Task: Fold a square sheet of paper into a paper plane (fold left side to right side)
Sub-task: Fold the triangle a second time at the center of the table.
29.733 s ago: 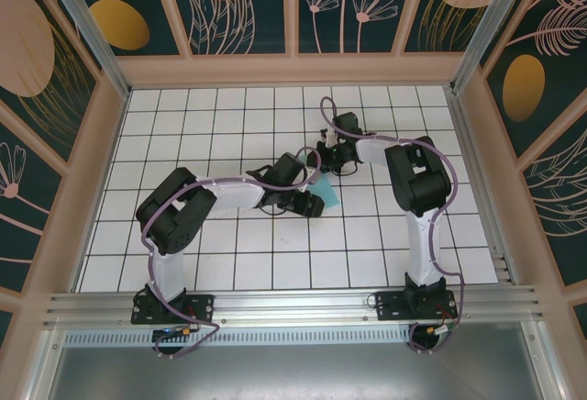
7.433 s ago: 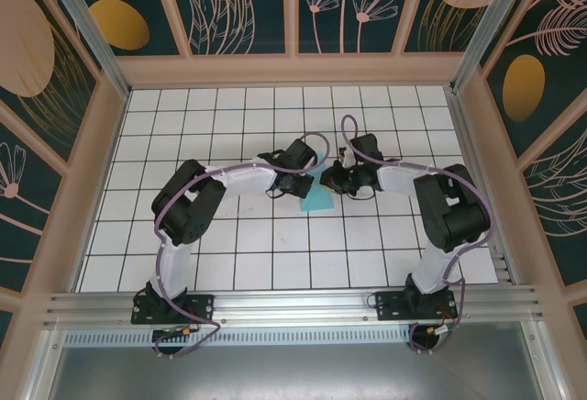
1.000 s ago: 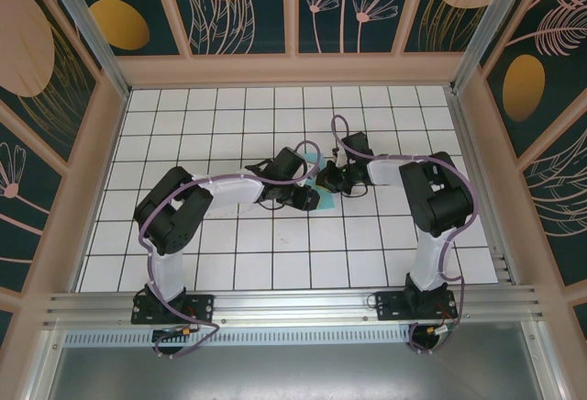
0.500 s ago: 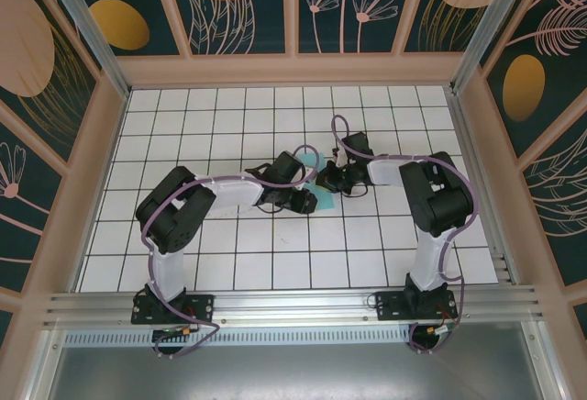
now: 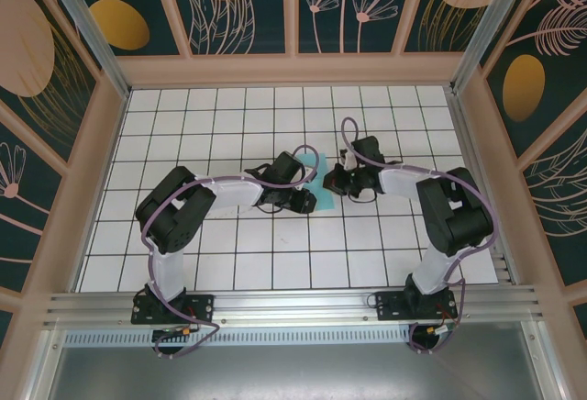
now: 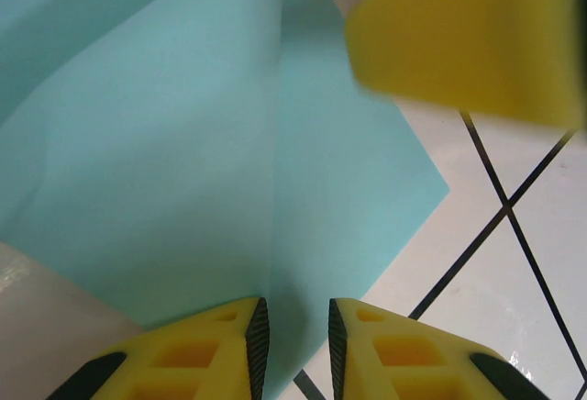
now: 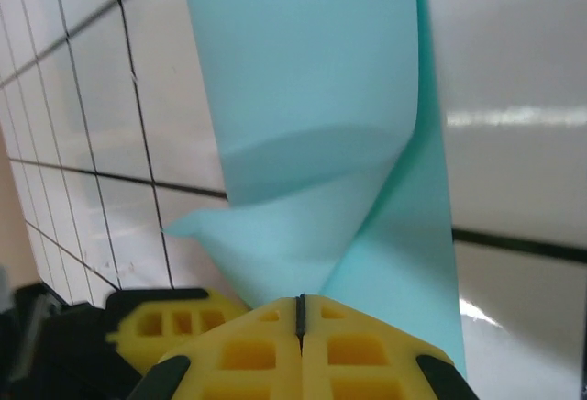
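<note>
The thin light turquoise sheet of paper (image 5: 318, 180) sits mid-frame on the white gridded counter (image 5: 229, 235), partly lifted. The right gripper (image 7: 300, 313) is clamped tight on one edge, where the sheet buckles into a soft curl. The left gripper (image 6: 293, 327) stands slightly parted astride another edge. The sheet looks light, limp and easily crumpled, so it is best pinched at edges or corners.

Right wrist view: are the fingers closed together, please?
Yes, the yellow fingers meet along a thin seam, pinching the paper.
</note>
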Controlling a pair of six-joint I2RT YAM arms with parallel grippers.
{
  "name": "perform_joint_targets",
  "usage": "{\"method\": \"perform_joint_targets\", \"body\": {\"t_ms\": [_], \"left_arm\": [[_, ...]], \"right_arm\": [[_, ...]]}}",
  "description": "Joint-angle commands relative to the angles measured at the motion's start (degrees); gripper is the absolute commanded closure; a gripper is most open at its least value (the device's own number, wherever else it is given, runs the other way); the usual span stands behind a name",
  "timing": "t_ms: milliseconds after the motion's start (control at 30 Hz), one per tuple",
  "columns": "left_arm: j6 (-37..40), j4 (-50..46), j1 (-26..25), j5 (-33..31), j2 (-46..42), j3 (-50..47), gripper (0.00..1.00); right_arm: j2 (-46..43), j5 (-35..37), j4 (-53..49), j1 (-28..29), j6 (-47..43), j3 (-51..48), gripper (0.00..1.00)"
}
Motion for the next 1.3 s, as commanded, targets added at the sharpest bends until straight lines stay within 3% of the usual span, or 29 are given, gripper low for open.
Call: {"method": "perform_joint_targets", "body": {"t_ms": [0, 733, 1267], "left_arm": [[-0.32, -2.6, -0.71, -1.55, 1.99, -1.5, 0.72], [-0.44, -2.59, -0.81, -1.99, 1.85, -1.33, 0.72], [-0.96, -3.31, -0.81, -4.01, 3.26, -1.86, 0.73]], "right_arm": [[0.15, -1.63, 3.65, 1.81, 2.37, -1.89, 0.98], [7.07, -1.38, 4.63, 3.47, 2.96, 4.22, 0.97], [10.17, 8.63, -3.55, 1.64, -2.2, 6.95, 0.97]]}}
